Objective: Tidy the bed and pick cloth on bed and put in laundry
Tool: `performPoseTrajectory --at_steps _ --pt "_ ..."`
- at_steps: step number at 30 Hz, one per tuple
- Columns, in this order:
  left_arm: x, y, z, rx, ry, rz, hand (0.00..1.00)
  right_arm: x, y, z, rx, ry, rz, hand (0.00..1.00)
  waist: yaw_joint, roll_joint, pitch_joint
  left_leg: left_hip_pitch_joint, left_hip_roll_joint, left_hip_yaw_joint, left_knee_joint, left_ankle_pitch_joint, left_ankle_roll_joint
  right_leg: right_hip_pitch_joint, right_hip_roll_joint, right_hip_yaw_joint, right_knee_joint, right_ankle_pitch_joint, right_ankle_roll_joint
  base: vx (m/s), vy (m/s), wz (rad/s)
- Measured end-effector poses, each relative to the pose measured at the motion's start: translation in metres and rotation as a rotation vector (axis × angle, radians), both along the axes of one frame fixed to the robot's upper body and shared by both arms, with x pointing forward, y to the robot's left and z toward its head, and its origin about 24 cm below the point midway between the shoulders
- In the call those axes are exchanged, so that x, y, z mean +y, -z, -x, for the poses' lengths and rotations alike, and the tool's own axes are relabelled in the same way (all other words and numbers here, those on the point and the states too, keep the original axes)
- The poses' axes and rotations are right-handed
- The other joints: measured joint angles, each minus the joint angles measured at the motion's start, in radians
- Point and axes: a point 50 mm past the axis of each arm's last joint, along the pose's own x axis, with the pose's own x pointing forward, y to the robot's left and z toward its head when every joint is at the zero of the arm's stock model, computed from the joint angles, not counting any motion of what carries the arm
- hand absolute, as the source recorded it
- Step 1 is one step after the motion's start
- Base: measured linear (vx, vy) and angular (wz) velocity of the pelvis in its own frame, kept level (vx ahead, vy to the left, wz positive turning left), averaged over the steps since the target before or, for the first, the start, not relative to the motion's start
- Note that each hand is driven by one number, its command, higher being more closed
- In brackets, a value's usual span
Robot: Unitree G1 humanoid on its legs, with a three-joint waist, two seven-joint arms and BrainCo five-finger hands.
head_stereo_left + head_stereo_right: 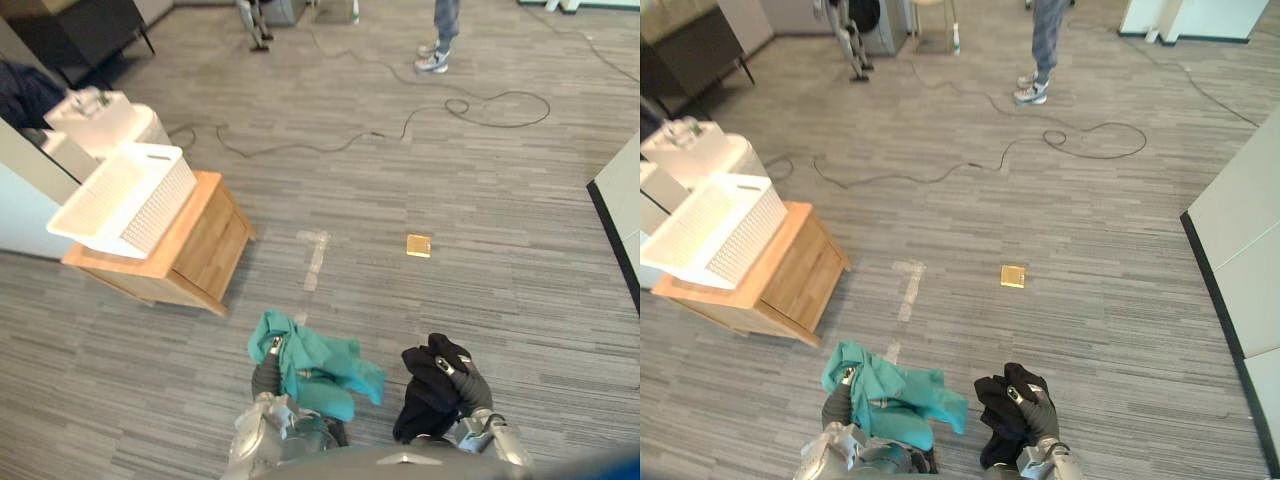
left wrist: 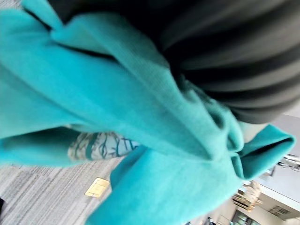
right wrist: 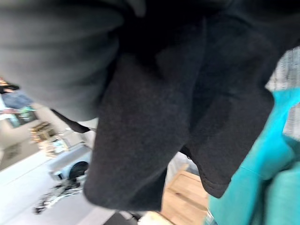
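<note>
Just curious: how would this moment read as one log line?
left hand: holds teal cloth | right hand: holds black cloth | white basket: on wooden cabinet, left

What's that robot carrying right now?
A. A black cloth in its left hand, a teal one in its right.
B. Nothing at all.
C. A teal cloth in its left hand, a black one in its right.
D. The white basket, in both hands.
C: the left hand is closed on the teal cloth, and the right hand on the black cloth.
</note>
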Motion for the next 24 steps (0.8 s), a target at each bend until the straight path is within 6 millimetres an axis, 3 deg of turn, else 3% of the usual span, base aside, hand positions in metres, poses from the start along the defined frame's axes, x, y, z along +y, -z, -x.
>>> performPoseTrajectory --at_steps 2,3,5,6,7,9,10,12,13,15,16,17,18,19,20,22,24 --pt "0.003 0.002 0.004 0.013 -0.005 -0.007 1.00 0.002 -0.001 -0.002 -0.010 0.008 -0.010 1.00 0.002 -0.009 0.002 0.012 0.013 0.018 0.073 -0.033 -0.006 0.038 -0.005 0.005 0.018 0.027 0.006 0.26 -0.001 -0.03" --pt "0.001 0.003 0.008 0.024 -0.007 -0.001 1.00 0.001 -0.003 -0.002 -0.018 0.005 -0.006 1.00 0.004 -0.004 0.001 0.014 0.026 0.040 0.112 -0.080 -0.027 0.038 -0.002 -0.001 0.075 0.025 0.011 0.20 0.023 -0.07" --pt "-0.001 0.005 0.011 0.029 -0.002 0.010 1.00 -0.002 -0.003 0.000 -0.014 0.002 0.008 1.00 0.001 0.023 -0.025 0.059 0.037 0.046 0.069 -0.108 -0.012 -0.007 -0.018 -0.019 0.239 -0.013 0.051 0.19 0.074 0.13" --pt "-0.001 0.005 0.012 0.026 0.012 0.004 1.00 -0.004 -0.005 -0.002 -0.026 -0.003 0.018 1.00 -0.007 0.029 -0.029 0.096 0.024 0.037 0.023 -0.143 -0.011 -0.088 -0.057 -0.023 0.451 -0.035 0.047 0.28 0.110 0.39" --pt "0.003 0.004 0.010 0.019 0.020 -0.016 1.00 -0.003 -0.008 -0.007 -0.044 -0.008 0.018 1.00 -0.004 -0.001 -0.024 0.133 -0.009 0.032 -0.009 -0.163 -0.011 -0.191 -0.130 -0.018 0.679 -0.019 0.030 0.25 0.089 0.39" --pt "0.008 0.004 0.012 0.028 0.016 -0.035 1.00 0.003 -0.008 -0.011 -0.049 -0.016 0.008 1.00 -0.007 -0.024 -0.012 0.177 -0.035 0.009 -0.022 -0.190 0.002 -0.289 -0.207 0.001 0.919 0.055 -0.012 0.24 0.038 0.32" --pt "0.010 0.004 0.012 0.032 0.015 -0.041 1.00 0.006 -0.007 -0.011 -0.049 -0.022 0.005 1.00 -0.006 -0.026 -0.014 0.191 -0.032 -0.008 -0.022 -0.202 -0.002 -0.324 -0.213 0.004 0.955 0.002 -0.015 0.31 -0.009 0.37" --pt "0.013 0.005 0.014 0.044 0.005 -0.056 1.00 0.010 -0.009 -0.012 -0.056 -0.033 -0.004 1.00 -0.008 -0.020 -0.013 0.221 -0.003 -0.042 -0.024 -0.219 -0.018 -0.384 -0.196 0.003 0.935 -0.084 -0.014 0.32 -0.059 0.49" --pt "0.014 0.004 0.013 0.042 0.003 -0.061 1.00 0.010 -0.009 -0.012 -0.058 -0.034 -0.005 1.00 -0.021 -0.007 -0.012 0.248 0.032 -0.077 -0.024 -0.225 -0.033 -0.421 -0.157 0.005 0.849 -0.119 -0.004 0.25 -0.076 0.70" --pt "0.015 0.003 0.008 0.033 0.007 -0.063 1.00 0.010 -0.009 -0.012 -0.057 -0.035 -0.005 1.00 -0.042 0.004 -0.007 0.269 0.071 -0.126 -0.022 -0.226 -0.042 -0.442 -0.096 0.031 0.687 -0.117 -0.004 0.30 -0.158 0.95" --pt "0.016 0.000 0.002 0.019 0.008 -0.066 1.00 0.010 -0.008 -0.012 -0.052 -0.036 -0.006 1.00 -0.054 0.005 -0.006 0.277 0.093 -0.159 -0.022 -0.224 -0.048 -0.456 -0.056 0.074 0.524 -0.092 0.001 0.40 -0.292 1.19" --pt "0.017 0.000 0.001 0.015 0.008 -0.067 1.00 0.010 -0.008 -0.011 -0.052 -0.037 -0.007 1.00 -0.058 -0.001 -0.007 0.278 0.100 -0.184 -0.023 -0.228 -0.075 -0.457 -0.029 0.127 0.344 -0.005 0.007 0.33 -0.278 1.06" --pt "0.017 -0.002 -0.001 0.008 0.011 -0.070 1.00 0.011 -0.009 -0.010 -0.053 -0.038 -0.008 1.00 -0.058 -0.009 -0.009 0.282 0.097 -0.197 -0.023 -0.239 -0.094 -0.453 -0.028 0.163 0.251 0.042 0.011 0.46 -0.385 1.03" --pt "0.020 -0.003 -0.002 0.006 0.017 -0.078 1.00 0.013 -0.008 -0.005 -0.042 -0.043 -0.014 1.00 -0.060 -0.024 -0.010 0.304 0.089 -0.221 -0.024 -0.275 -0.152 -0.434 -0.029 0.207 0.174 0.208 -0.011 0.40 -0.311 0.59" --pt "0.009 0.002 0.001 0.029 0.013 -0.041 1.00 0.009 -0.007 -0.008 -0.037 -0.058 0.006 1.00 -0.043 0.026 -0.007 0.307 0.129 -0.224 -0.026 -0.271 -0.159 -0.426 0.005 0.193 0.195 0.193 -0.030 0.38 -0.280 0.45" --pt "0.005 0.002 0.008 0.034 0.011 -0.025 1.00 0.010 -0.009 -0.010 -0.049 -0.066 0.005 1.00 -0.043 0.053 -0.002 0.310 0.143 -0.224 -0.024 -0.237 -0.155 -0.433 0.007 0.172 0.261 0.126 -0.048 0.31 -0.234 0.35" --pt "0.006 0.003 0.013 0.047 0.000 -0.025 1.00 0.013 -0.012 -0.012 -0.064 -0.079 0.001 1.00 -0.041 0.060 -0.006 0.316 0.150 -0.226 -0.004 -0.206 -0.155 -0.426 0.001 0.149 0.313 0.060 -0.055 0.25 -0.235 0.44"
